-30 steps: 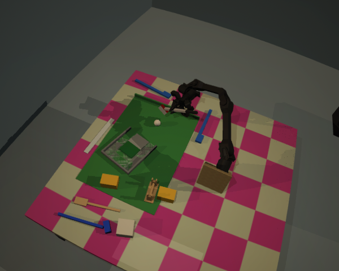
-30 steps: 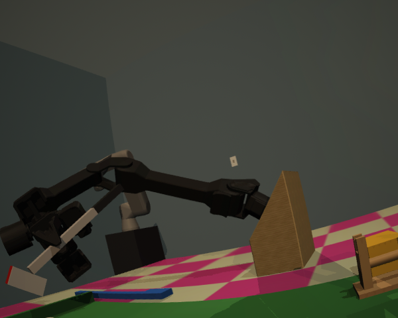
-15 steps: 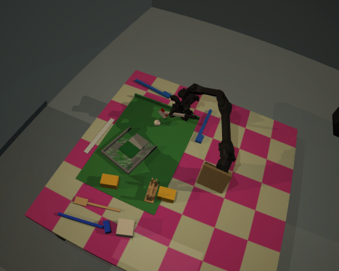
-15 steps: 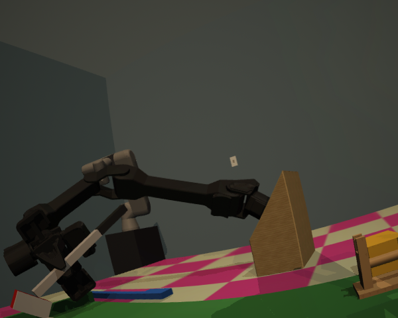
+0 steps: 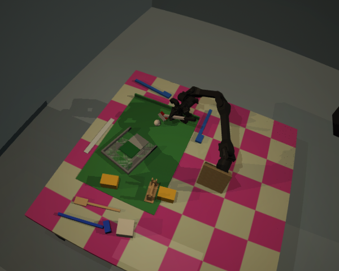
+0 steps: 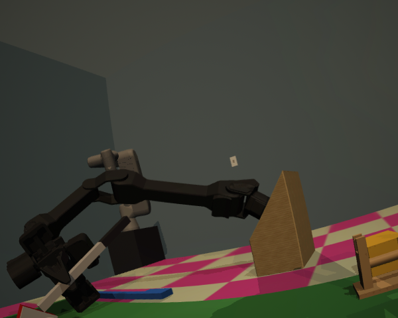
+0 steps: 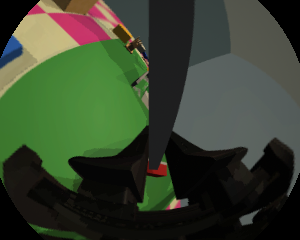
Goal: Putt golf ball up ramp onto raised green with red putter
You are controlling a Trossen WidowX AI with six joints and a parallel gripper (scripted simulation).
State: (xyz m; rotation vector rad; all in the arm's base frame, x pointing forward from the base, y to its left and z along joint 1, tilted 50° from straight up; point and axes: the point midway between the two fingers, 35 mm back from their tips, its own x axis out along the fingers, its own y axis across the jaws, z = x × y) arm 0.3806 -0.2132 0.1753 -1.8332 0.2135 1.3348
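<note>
The red putter [image 5: 179, 117] [image 6: 87, 259] [image 7: 171, 65] has a red-and-white head, a pale shaft and a dark grip end. My gripper [image 5: 174, 116] [image 6: 69, 277] [image 7: 154, 128] is shut on its shaft, which slants, head end low. The head is at the upper right of the white golf ball [image 5: 157, 122] in the top view, with a small gap. The ball sits on the green mat [image 5: 169, 136]. The grey ramp [image 5: 139, 141] leads to the raised green [image 5: 129, 149], inside low grey walls. The ball is not visible in the wrist view; the exterior view cuts off the head's lower part.
Blue putters [image 5: 203, 126] [image 5: 152, 87] lie beside the mat. A white bar [image 5: 99, 135] lies at its left. Yellow blocks [image 5: 109, 180] [image 5: 166, 194] and a wooden stand [image 5: 151, 191] [image 6: 363, 267] are at the near end. A wooden wedge [image 5: 213, 178] [image 6: 278, 236] stands at the arm's base.
</note>
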